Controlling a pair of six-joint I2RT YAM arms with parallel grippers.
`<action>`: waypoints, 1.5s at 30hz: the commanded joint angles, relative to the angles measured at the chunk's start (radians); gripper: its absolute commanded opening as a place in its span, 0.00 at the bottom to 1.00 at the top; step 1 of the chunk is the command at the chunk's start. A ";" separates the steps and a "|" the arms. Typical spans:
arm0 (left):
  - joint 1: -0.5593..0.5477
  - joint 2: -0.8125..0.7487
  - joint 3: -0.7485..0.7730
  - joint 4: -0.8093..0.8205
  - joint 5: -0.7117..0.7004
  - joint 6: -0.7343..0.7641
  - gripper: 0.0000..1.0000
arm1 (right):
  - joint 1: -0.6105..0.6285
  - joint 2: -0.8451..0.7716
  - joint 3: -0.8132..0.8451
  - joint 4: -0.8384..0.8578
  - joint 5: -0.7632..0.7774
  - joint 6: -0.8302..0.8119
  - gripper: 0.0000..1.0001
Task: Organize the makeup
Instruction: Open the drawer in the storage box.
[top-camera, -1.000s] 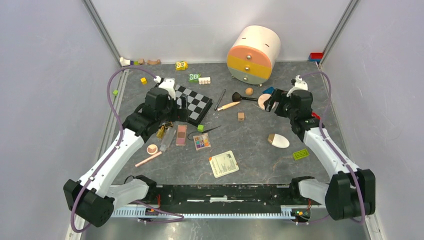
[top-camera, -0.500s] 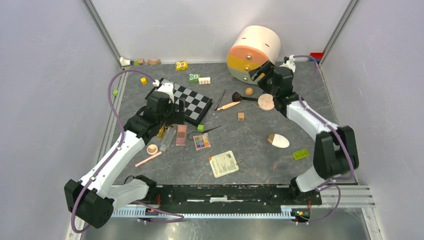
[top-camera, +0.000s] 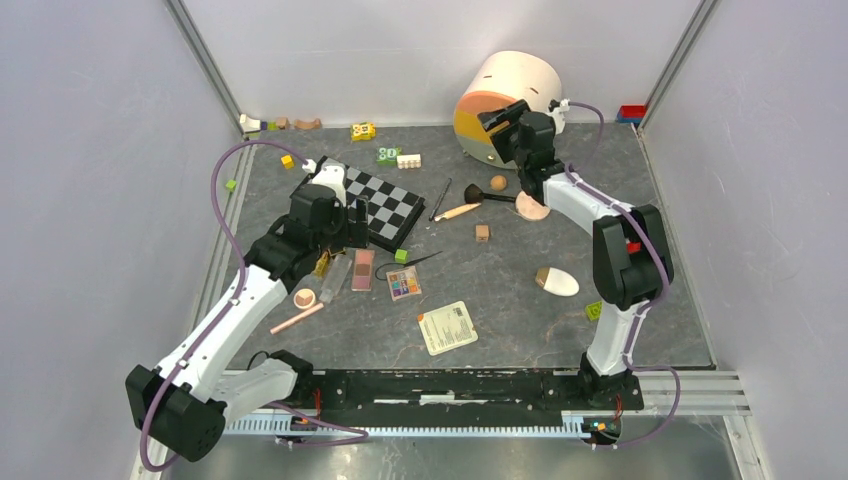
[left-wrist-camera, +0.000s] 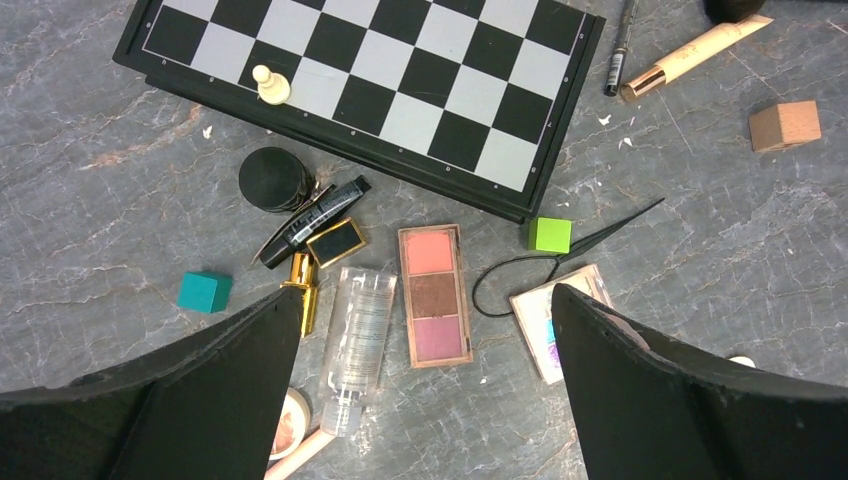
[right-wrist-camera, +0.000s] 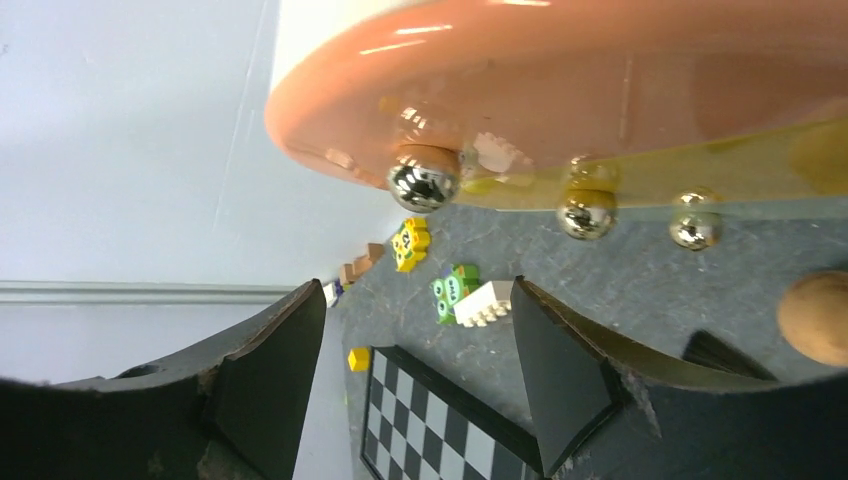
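Makeup lies left of centre: a pink palette (top-camera: 363, 269), a multicolour palette (top-camera: 404, 285), a clear tube (top-camera: 334, 279), a peach compact (top-camera: 305, 298) and a pink pencil (top-camera: 297, 318). My left gripper (top-camera: 350, 224) hovers open above them. The left wrist view shows the pink palette (left-wrist-camera: 433, 295) and tube (left-wrist-camera: 357, 345) between its fingers, at gripper point (left-wrist-camera: 425, 400). Brushes (top-camera: 458, 211) lie mid-table and a white egg sponge (top-camera: 557, 281) at right. My right gripper (top-camera: 493, 122) is open and empty in front of the round drawer unit (top-camera: 510, 90), just below the peach drawer's knob (right-wrist-camera: 423, 180), at gripper point (right-wrist-camera: 415, 370).
A chessboard (top-camera: 385, 205) with a white pawn (left-wrist-camera: 270, 84) lies behind the makeup cluster. Toy bricks (top-camera: 398, 157) sit along the back, a green cube (left-wrist-camera: 548, 235) by the palettes, a teal cube (left-wrist-camera: 204, 292) at left. A printed card (top-camera: 447, 327) lies near the front.
My right arm has swung left and back from the right side to the front of the drawer unit. My left gripper has barely moved.
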 joint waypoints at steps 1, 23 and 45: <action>0.008 -0.022 -0.005 0.041 0.020 0.040 1.00 | 0.015 0.021 0.074 0.041 0.081 0.053 0.75; 0.036 -0.022 -0.004 0.045 0.082 0.034 1.00 | 0.017 0.089 0.169 0.023 0.226 0.024 0.57; 0.055 -0.020 -0.003 0.047 0.114 0.040 1.00 | 0.074 0.050 0.144 0.001 0.239 -0.119 0.17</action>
